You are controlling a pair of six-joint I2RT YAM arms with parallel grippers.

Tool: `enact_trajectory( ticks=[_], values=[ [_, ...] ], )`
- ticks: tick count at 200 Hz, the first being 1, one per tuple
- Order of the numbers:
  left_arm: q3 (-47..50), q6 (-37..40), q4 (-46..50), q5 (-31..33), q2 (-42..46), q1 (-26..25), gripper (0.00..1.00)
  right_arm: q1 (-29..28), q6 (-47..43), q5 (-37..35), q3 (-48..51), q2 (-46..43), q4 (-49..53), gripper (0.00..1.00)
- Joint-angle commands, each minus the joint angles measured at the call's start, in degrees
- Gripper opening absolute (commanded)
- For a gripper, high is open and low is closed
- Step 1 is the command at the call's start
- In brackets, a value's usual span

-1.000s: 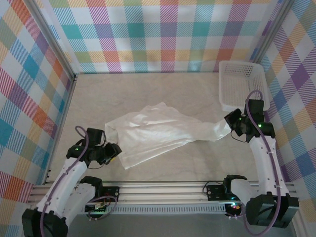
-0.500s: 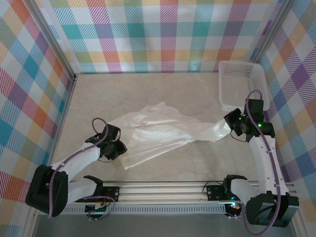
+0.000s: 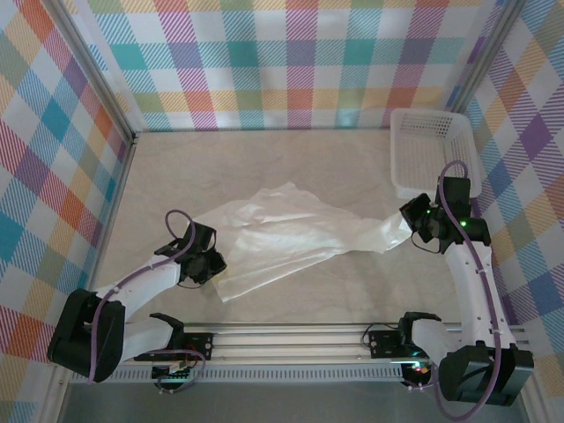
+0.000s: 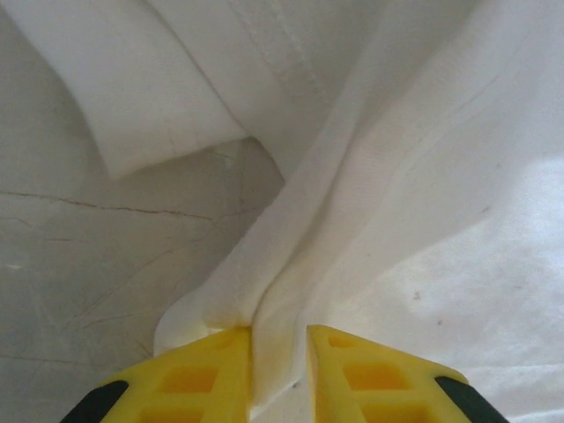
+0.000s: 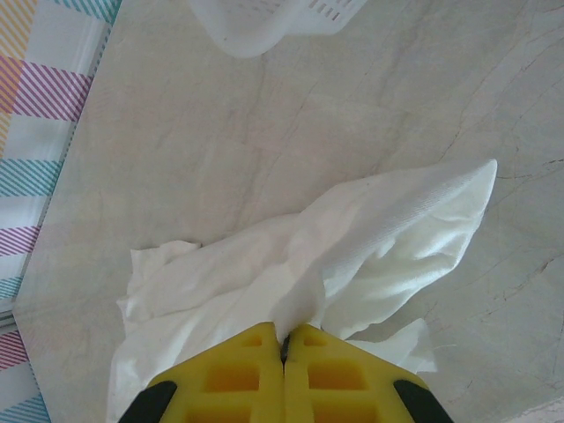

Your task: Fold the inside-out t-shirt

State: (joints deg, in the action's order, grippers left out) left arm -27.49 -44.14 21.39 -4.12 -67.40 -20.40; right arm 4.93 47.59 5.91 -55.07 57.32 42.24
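The inside-out t-shirt (image 3: 282, 233) lies crumpled and stretched across the middle of the table, white and thin. At its left lower edge, my left gripper (image 3: 214, 262) is low on the table. In the left wrist view its yellow fingers (image 4: 211, 374) are closing around a raised fold of the t-shirt (image 4: 423, 176), and cloth fills the narrow gap at the left gripper (image 4: 280, 352). My right gripper (image 3: 412, 231) holds the shirt's right end. In the right wrist view, the right gripper (image 5: 284, 333) is shut on a peak of the t-shirt (image 5: 370, 238).
A white plastic mesh basket (image 3: 432, 150) stands at the back right, just beyond the right arm; its corner (image 5: 264, 18) shows in the right wrist view. Plaid walls enclose the marble table. A metal rail (image 3: 291, 339) runs along the near edge.
The left arm has swung forward and down to the shirt's left lower edge, and its jaws have narrowed onto a fold there. The right arm has stayed still.
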Motion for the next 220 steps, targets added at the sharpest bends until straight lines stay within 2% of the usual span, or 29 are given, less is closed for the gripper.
enact_trajectory(
  ticks=[1, 33, 49, 66, 95, 112, 128, 155, 182, 199, 220],
  values=[
    [1.2, -0.2, -2.0, -1.8, 0.7, -0.3, 0.22, 0.4, 0.6, 0.9, 0.1, -0.3, -0.7, 0.00],
    [2.2, 0.9, -1.9, -2.6, 1.7, -0.3, 0.22, 0.4, 0.6, 0.9, -0.1, 0.0, -0.8, 0.00],
    [2.9, 1.2, -2.2, -3.5, 1.3, -0.2, 0.14, 0.3, 0.6, 1.0, -0.3, 0.2, -0.9, 0.00],
    [3.4, 1.7, -3.3, -4.7, 1.0, -0.3, 0.00, 0.3, 0.7, 1.2, -0.7, 0.2, -0.8, 0.00],
    [0.1, 2.0, -0.4, -5.4, 4.2, -0.1, 0.00, 0.3, 2.1, 1.7, -3.9, 0.8, 0.0, 0.00],
    [-9.6, 4.4, 7.0, -4.1, 7.3, 0.8, 0.00, 0.1, 3.3, 2.1, -9.3, 1.8, -0.6, 0.00],
    [-23.6, 8.1, 14.1, -2.4, 7.4, 3.8, 0.00, -0.1, 3.4, 1.7, -17.5, 4.1, -1.6, 0.00],
    [-50.8, 15.0, 23.1, -1.5, 0.2, 9.6, 0.00, -0.2, 3.7, 1.3, -33.6, 9.7, -5.4, 0.00],
    [-73.2, 19.0, 26.7, -3.9, -6.5, 12.4, 0.00, -0.2, 4.7, 1.0, -47.6, 14.8, -7.3, 0.00],
    [-82.8, 20.2, 28.8, -3.8, -8.3, 13.4, 0.00, -0.2, 4.4, 0.7, -54.7, 16.9, -6.7, 0.00],
    [-88.4, 22.2, 27.6, -3.2, -6.5, 13.9, 0.00, -0.2, 3.2, 1.2, -63.1, 18.1, -5.8, 0.00]
  ],
)
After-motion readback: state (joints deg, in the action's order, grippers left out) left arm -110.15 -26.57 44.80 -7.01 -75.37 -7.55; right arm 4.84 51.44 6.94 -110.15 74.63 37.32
